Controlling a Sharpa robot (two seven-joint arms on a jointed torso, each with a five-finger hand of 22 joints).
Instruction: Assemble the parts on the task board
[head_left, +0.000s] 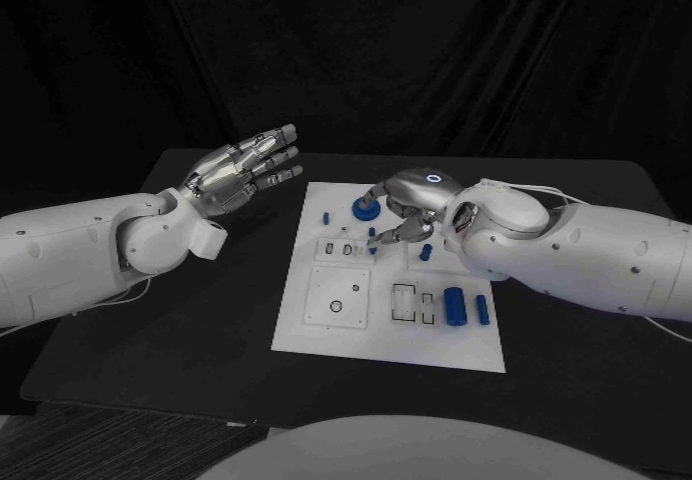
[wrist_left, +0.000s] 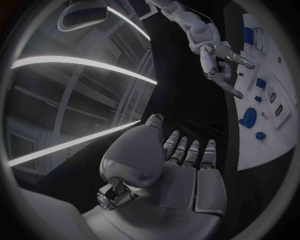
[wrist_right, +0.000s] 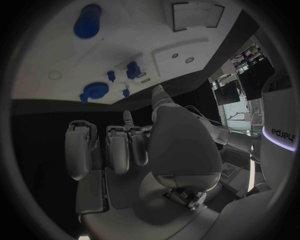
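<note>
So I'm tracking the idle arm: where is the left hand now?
In the head view the left hand is raised, fingers spread, over the black table, left of the task board.

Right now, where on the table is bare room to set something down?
Bare black table lies left of the task board, under and before the left hand. The board's far right corner is crowded: the right hand hangs over the blue parts.

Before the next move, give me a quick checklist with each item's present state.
1. Left hand free and off the board: ok, fingers apart, holding nothing.
2. Right hand over the board's far end: ok.
3. Right hand holding a part: cannot tell.
4. Round blue part on the board by the right hand: ok.
5. Blue cylinder lying at the board's near right: ok.
</note>
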